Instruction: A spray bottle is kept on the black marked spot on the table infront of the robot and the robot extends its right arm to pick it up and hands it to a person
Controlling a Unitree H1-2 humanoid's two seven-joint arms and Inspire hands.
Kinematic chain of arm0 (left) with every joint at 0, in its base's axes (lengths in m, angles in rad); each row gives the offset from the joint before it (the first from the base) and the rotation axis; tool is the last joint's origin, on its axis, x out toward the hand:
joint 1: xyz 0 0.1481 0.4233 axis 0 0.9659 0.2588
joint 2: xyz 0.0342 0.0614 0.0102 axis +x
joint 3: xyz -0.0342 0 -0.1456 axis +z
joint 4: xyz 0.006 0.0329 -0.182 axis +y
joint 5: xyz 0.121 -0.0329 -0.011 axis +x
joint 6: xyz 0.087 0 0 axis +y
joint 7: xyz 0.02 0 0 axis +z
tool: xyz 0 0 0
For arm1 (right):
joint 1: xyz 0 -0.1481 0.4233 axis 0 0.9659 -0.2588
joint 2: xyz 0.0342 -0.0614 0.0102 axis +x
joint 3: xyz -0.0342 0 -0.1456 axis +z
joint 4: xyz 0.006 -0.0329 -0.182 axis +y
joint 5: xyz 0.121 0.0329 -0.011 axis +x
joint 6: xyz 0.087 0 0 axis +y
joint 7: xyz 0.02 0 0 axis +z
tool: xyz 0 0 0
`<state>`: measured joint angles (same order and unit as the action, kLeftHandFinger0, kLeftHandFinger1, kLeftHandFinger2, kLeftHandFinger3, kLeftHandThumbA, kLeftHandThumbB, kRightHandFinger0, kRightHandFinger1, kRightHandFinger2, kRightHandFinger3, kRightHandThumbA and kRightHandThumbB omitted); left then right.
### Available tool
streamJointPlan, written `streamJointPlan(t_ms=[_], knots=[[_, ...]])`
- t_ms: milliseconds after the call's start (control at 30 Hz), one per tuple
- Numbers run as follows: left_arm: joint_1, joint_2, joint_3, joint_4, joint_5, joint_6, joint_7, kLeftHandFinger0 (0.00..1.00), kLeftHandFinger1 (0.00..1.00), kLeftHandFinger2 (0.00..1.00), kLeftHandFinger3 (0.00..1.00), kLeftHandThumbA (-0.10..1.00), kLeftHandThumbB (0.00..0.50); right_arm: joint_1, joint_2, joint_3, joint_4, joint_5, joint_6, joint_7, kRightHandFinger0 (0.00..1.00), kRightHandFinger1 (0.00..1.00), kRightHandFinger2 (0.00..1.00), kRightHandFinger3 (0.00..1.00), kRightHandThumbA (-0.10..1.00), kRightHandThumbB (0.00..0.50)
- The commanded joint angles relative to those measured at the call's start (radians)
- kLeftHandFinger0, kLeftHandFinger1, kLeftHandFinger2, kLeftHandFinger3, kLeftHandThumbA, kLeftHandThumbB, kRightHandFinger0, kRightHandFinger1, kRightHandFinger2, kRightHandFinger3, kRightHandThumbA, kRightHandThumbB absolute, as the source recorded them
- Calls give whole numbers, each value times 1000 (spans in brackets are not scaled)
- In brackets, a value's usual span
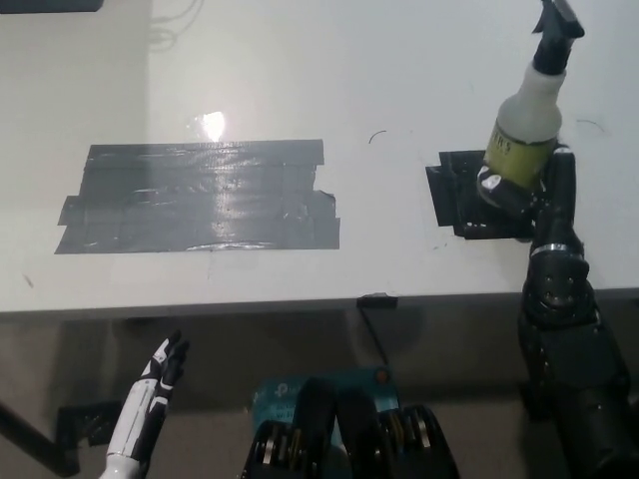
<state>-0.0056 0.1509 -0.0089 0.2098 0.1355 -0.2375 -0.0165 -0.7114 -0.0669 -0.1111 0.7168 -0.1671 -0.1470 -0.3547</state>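
Note:
A translucent spray bottle [529, 110] with a black trigger head and a yellow-green label is tilted to the right, on the small black marked spot [459, 195] on the white table. My black right hand [534, 190] is shut on the bottle's lower body, partly hiding it. My white left hand [150, 399] hangs below the table's front edge at the lower left, fingers apart, holding nothing.
A large patch of dark grey tape [200, 195] covers the middle left of the table [399, 80]. A dark object [50, 5] sits at the far left corner. A black cable [374, 319] hangs at the front edge.

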Motion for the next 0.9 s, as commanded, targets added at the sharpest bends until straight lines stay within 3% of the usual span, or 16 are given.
streamJointPlan(t_ms=[0,167,333,567,867], knots=[[-15,11,-3,-20,13,-24,6,1000,1000,1000,1000,1000,500,-46,14,31,-164,-41,-39,-29,1,324,721,715,-42,180],[-15,11,-3,-18,9,-21,2,1000,1000,1000,1000,1000,500,-29,36,99,-308,-87,4,8,7,343,728,739,-59,171],[-13,12,-4,-19,11,-17,1,1000,1000,1000,1000,1000,500,-38,67,164,-391,-113,55,37,0,307,648,690,-100,145],[-16,11,-6,-23,16,-16,3,1000,1000,1000,1000,1000,500,-100,88,252,-303,-180,69,42,0,370,766,843,-100,119],[-20,9,-4,-26,18,-13,5,1000,1000,1000,1000,1000,500,-182,144,274,-135,-164,47,37,0,379,773,865,-100,109]])
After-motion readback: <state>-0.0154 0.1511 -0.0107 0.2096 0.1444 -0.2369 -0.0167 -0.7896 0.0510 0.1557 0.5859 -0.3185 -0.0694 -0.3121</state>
